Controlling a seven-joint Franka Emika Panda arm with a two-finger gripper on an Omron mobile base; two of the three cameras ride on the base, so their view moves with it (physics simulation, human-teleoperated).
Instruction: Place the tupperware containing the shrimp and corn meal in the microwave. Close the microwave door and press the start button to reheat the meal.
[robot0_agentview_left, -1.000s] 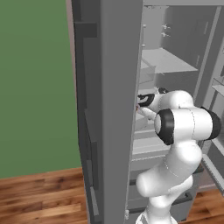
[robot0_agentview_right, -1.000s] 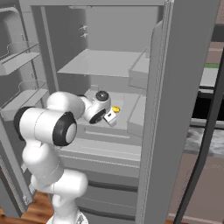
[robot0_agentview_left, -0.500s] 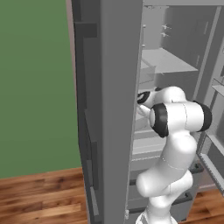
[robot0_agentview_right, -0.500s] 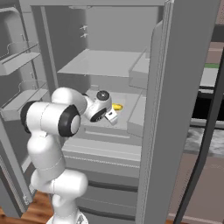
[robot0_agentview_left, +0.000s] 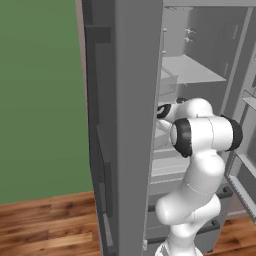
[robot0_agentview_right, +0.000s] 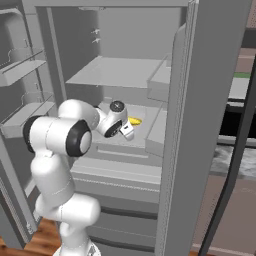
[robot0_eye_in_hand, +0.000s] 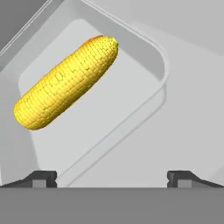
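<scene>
- You see the tray lying on a fridge shelf, its rounded corner and raised rim reaching across the hand view.
- The corn lies inside the tray, slanted, yellow, near one long wall; from the right base view you catch its yellow just past the hand.
- You cannot find the shrimp in any view; it may be hidden.
- The gripper hangs just above the tray's near rim, fingertips spread wide with nothing between them: released, holding nothing.
- In the right base view the gripper sits low inside the open fridge, over the middle shelf.
- The arm bends forward into the compartment from below.
- In the left base view the fridge door stands edge-on and blocks most of the hand; the arm's elbow shows beside it.
- A wood floor and green wall lie left of the door.
</scene>
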